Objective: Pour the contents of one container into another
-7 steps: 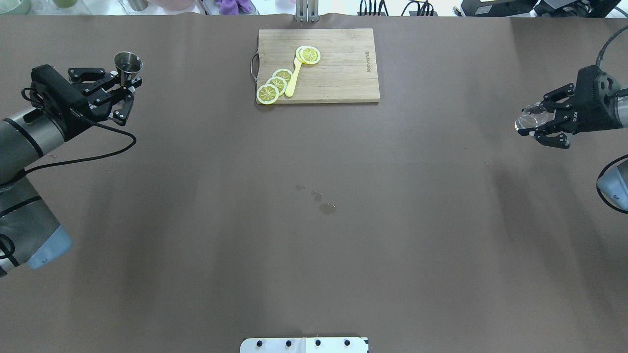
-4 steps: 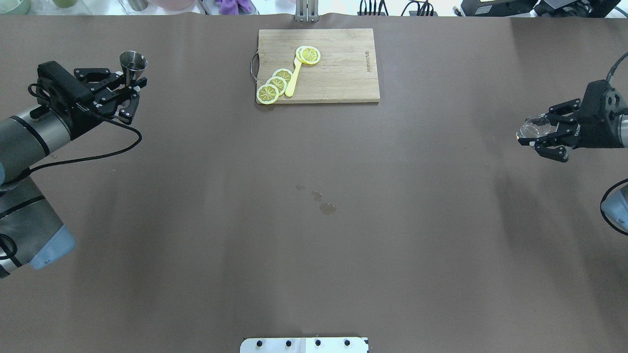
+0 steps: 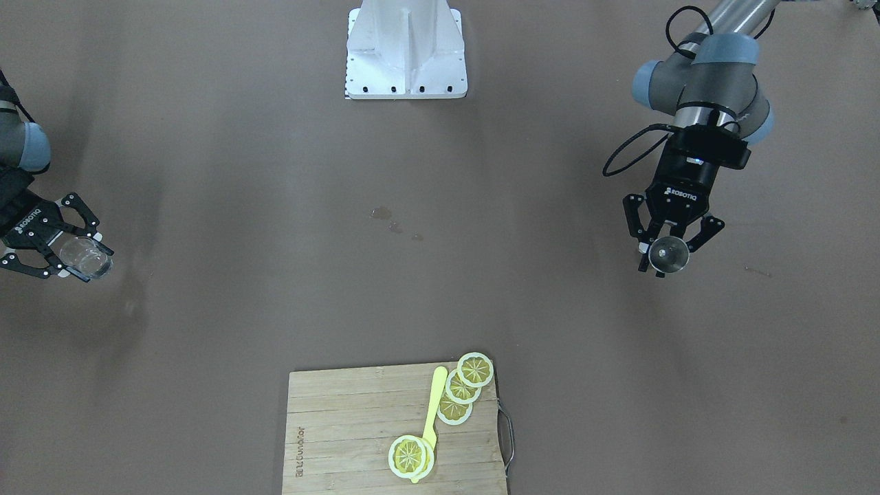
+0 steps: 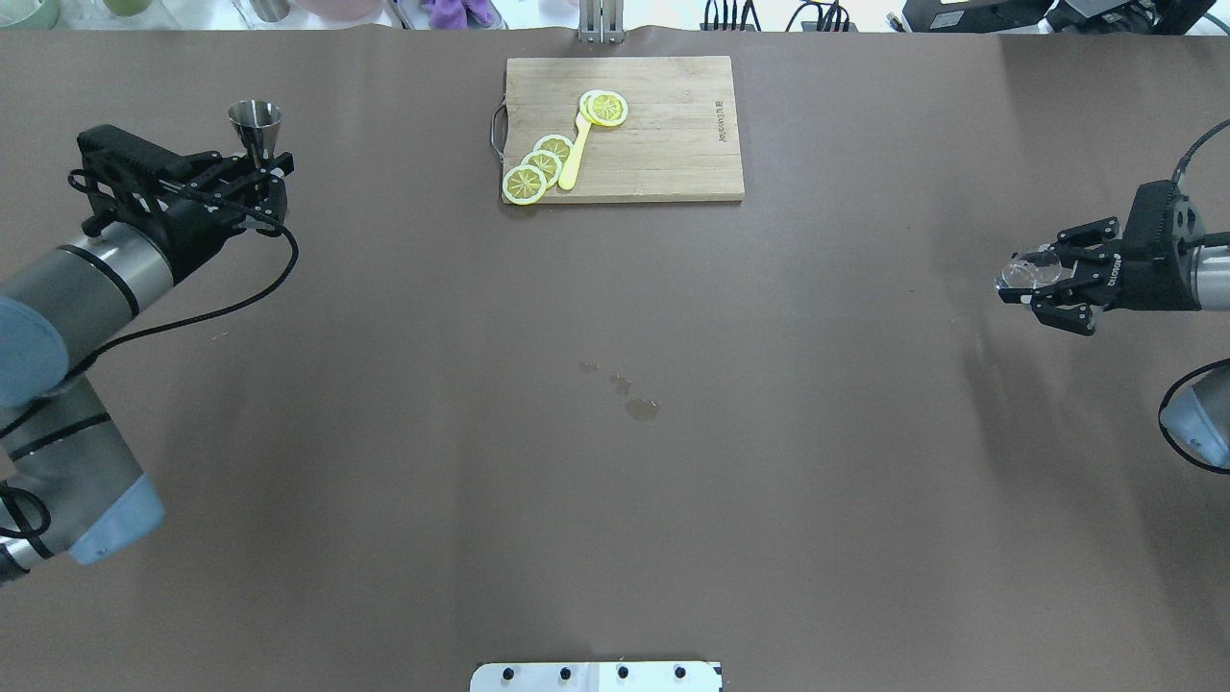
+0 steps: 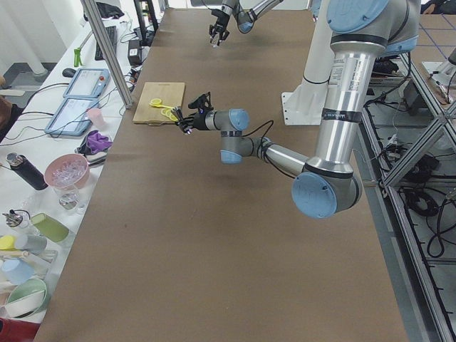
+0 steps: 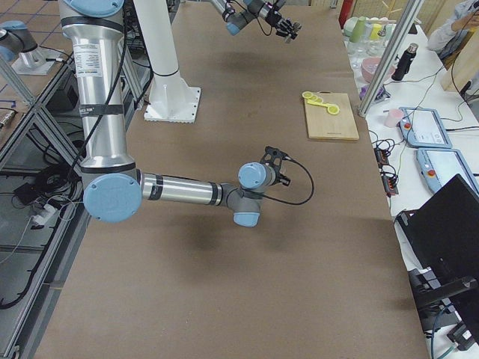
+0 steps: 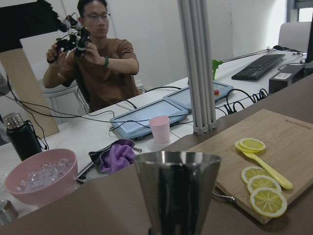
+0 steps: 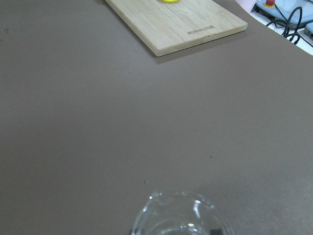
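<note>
The metal jigger (image 4: 256, 123) is upright in the air at the table's far left, with my left gripper (image 4: 264, 171) shut on its narrow waist. The front-facing view looks down into the jigger's (image 3: 668, 254) cup. The jigger's (image 7: 177, 191) upper cone fills the lower left wrist view. At the right side of the table my right gripper (image 4: 1017, 281) is shut on the clear drinking glass, held above the table. The glass (image 3: 86, 258) lies between the fingers at the front-facing view's left. Only the glass's rim (image 8: 178, 215) shows in the right wrist view.
A wooden cutting board (image 4: 663, 144) at the far middle carries lemon slices (image 4: 538, 165) and a yellow spoon (image 4: 574, 159). Small wet spots (image 4: 639, 407) mark the table's centre. A seated person (image 7: 100, 68), a pink bowl of ice (image 7: 41, 174) and a pink cup (image 7: 159, 129) are beyond the far edge.
My left wrist has rolled to level, with the jigger still in its grip. My right gripper has moved toward the robot and slightly inward with the glass.
</note>
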Controlling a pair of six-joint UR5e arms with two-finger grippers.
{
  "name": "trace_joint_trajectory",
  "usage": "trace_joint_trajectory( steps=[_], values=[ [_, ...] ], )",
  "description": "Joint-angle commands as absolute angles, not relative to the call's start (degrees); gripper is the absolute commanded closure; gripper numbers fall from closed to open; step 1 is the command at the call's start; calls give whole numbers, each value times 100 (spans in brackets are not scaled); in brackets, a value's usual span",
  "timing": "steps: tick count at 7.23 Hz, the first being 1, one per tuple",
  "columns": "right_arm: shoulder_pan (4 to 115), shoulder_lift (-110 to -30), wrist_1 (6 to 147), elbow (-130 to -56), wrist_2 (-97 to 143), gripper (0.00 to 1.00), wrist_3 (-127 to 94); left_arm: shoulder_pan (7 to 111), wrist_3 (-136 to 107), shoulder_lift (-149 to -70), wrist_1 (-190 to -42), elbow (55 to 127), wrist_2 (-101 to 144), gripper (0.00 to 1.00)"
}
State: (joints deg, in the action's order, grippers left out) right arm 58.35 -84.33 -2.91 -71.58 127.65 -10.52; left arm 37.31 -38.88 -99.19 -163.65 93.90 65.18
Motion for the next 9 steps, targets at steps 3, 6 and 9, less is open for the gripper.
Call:
trace_joint_trajectory(
  steps=[3,6,9],
  values=[
    [5722,-8174,-554,-6777,13035,100,-1063,2867,-4570,-9721,-16235,9386,4292,100],
    [5634,-8077,-860,-6339,12973,100,-1063,2417,-6035,-9415,-14995,9745,3095,100],
    [5590,-8060,-1089,-6100,12903,100,-1055,1996,-7552,-9106,-14367,9931,1876,100]
  ],
)
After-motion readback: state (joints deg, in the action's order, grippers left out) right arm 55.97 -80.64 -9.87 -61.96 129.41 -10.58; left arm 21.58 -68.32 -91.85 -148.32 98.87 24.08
